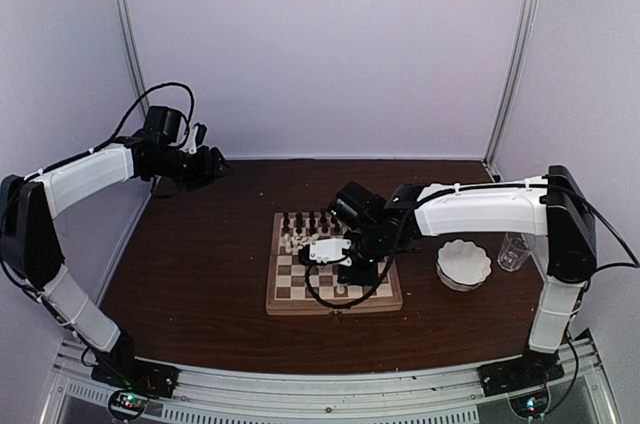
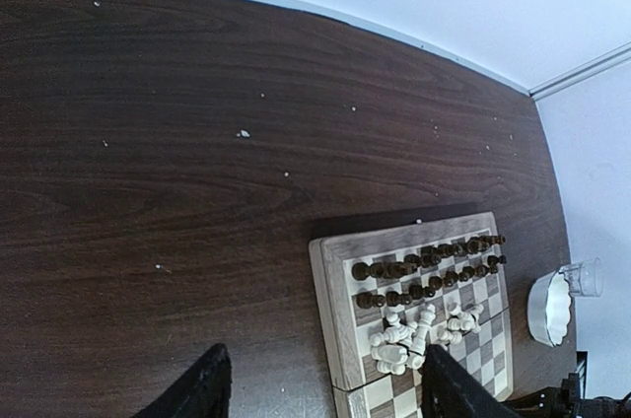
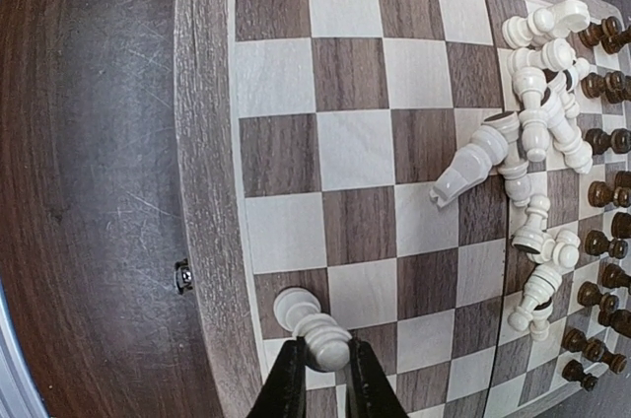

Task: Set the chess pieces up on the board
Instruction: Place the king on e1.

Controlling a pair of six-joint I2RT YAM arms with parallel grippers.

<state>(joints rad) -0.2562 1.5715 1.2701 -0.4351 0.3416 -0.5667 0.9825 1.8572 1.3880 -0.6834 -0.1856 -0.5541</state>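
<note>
The board lies mid-table, and several dark chess pieces stand in two rows along its far side. Cream chess pieces lie toppled in a heap just in front of them. My right gripper hangs low over the board. In the right wrist view the right gripper is shut on the head of a cream piece, whose base is over a dark square beside the board's border. The cream heap lies apart from it. My left gripper is raised at the far left, open and empty.
A white scalloped bowl and a clear cup stand right of the board. The dark wooden table stretches left of the board. White walls and metal posts close in the back and sides.
</note>
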